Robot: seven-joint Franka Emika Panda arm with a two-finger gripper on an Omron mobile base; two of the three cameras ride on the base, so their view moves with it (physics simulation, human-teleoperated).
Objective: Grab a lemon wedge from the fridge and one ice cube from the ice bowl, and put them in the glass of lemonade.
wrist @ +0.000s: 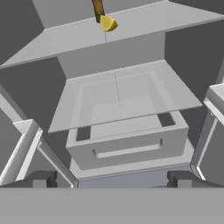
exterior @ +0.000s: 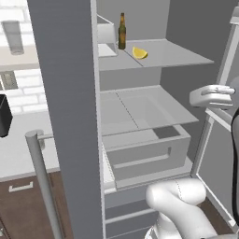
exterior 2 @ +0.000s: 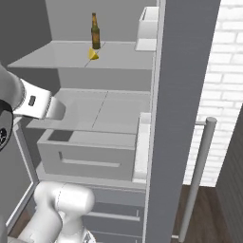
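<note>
Right, you're looking into the open fridge (exterior: 70, 116), its doors swung wide, and the lemon wedge (exterior: 139, 53) sits on the upper shelf (exterior: 177, 56), top centre of the left base view, just beside the brown bottle (exterior: 122, 31) that stands upright behind it. From the right base view the same wedge (exterior 2: 93, 54) shows in the upper left, right in front of the bottle (exterior 2: 95, 31). In the hand view the wedge (wrist: 108, 23) is at the very top of the frame, well above the gripper (wrist: 111, 178), whose two dark fingertips (wrist: 40, 178) stand far apart at the bottom edge, spread wide with nothing between them. Below the wedge's shelf you see a second shelf and then a grey drawer (wrist: 127, 140) with a horizontal slot handle, centre frame. Off to the upper left of the left base view, a tall grey-clear glass (exterior: 13, 36) stands on a wall shelf above the counter outside the fridge.
</note>
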